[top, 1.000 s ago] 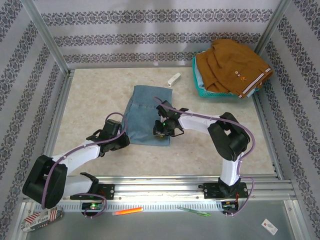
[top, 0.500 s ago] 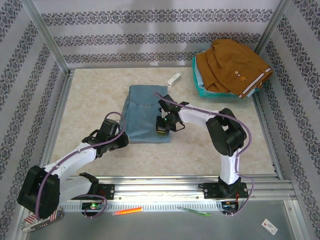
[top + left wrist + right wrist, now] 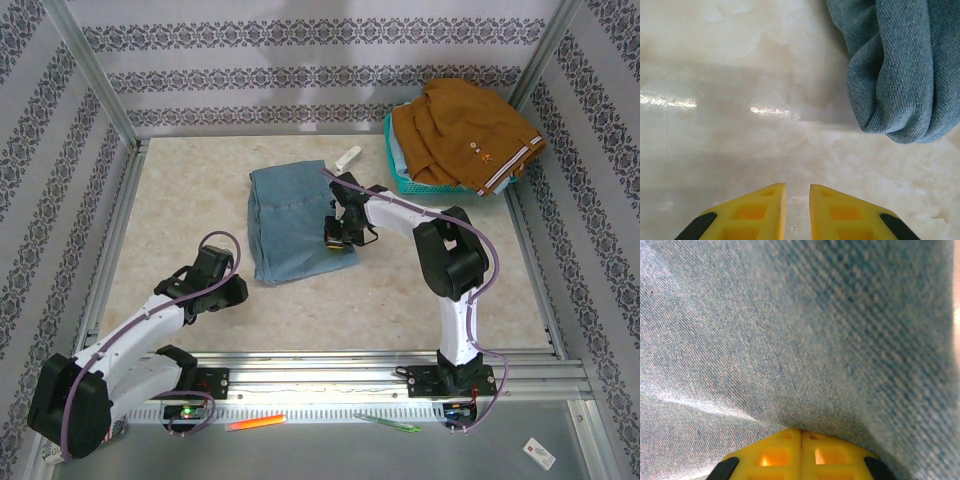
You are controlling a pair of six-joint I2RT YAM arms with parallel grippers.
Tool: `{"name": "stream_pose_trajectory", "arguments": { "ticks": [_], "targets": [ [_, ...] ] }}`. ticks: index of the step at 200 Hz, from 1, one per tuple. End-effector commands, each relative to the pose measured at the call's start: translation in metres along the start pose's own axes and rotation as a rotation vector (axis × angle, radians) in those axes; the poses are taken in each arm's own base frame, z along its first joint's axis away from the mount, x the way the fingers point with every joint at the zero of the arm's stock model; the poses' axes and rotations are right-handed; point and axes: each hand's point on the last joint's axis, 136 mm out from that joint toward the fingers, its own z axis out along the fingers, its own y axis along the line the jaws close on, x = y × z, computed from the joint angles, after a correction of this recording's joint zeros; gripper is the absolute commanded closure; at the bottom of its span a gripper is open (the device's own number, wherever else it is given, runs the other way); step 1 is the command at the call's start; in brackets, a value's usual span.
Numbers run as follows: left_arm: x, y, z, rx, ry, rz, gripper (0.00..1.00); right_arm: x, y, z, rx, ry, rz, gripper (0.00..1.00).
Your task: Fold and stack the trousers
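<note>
R gripper (image 3: 339, 236) clamped closed on a fold of the trousers (image 3: 288, 215), denim bunched right at its tips. L gripper (image 3: 796, 192) all but closed, slim gap, empty; cloth corner lies ahead and to its right, apart. Risk: thin one-sided bite, so fabric may slip or the fold drag skewed & open, w/ no L hold
</note>
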Motion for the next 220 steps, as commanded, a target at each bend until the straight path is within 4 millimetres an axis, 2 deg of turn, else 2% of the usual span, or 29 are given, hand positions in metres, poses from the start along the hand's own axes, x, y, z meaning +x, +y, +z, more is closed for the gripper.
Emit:
{"name": "stream_pose_trajectory", "arguments": {
  "ticks": [1, 21, 39, 51, 64, 100, 130, 155, 171, 202, 220],
  "targets": [
    [0.008, -0.008, 0.003, 0.053, 0.025, -0.057, 0.70, 0.002, -0.014, 0.006, 0.066, 0.022, 0.011, 0.95],
    [0.011, -0.039, 0.009, 0.140, 0.026, -0.035, 0.56, 0.003, -0.005, 0.001, 0.058, 0.016, 0.000, 0.94],
    [0.012, -0.066, 0.013, 0.184, 0.010, 0.019, 0.52, 0.001, -0.001, -0.005, 0.053, 0.004, -0.003, 0.94],
    [0.010, -0.076, 0.018, 0.192, -0.006, 0.038, 0.49, 0.001, 0.001, -0.010, 0.050, -0.006, -0.004, 0.94],
    [0.006, -0.082, 0.026, 0.193, -0.023, 0.044, 0.48, 0.001, 0.004, -0.016, 0.043, -0.015, -0.009, 0.94],
    [-0.015, -0.067, 0.053, 0.043, -0.092, 0.078, 0.50, 0.010, 0.013, -0.029, 0.026, -0.029, -0.025, 0.93],
    [-0.030, -0.080, 0.065, 0.064, -0.137, 0.122, 0.60, 0.025, 0.023, -0.033, 0.004, -0.035, -0.032, 0.93],
    [-0.037, -0.093, 0.067, 0.111, -0.160, 0.172, 0.69, 0.037, 0.028, -0.022, -0.004, -0.020, -0.035, 0.93],
    [-0.038, -0.090, 0.069, 0.085, -0.156, 0.198, 0.82, 0.042, 0.026, -0.007, 0.001, 0.008, -0.024, 0.93],
    [-0.036, -0.082, 0.067, 0.042, -0.148, 0.260, 1.00, 0.042, 0.019, 0.017, 0.022, 0.038, -0.011, 0.94],
    [-0.039, -0.076, 0.061, 0.025, -0.164, 0.276, 1.00, 0.040, 0.009, 0.025, 0.055, 0.047, -0.001, 0.94]
  ]
}}
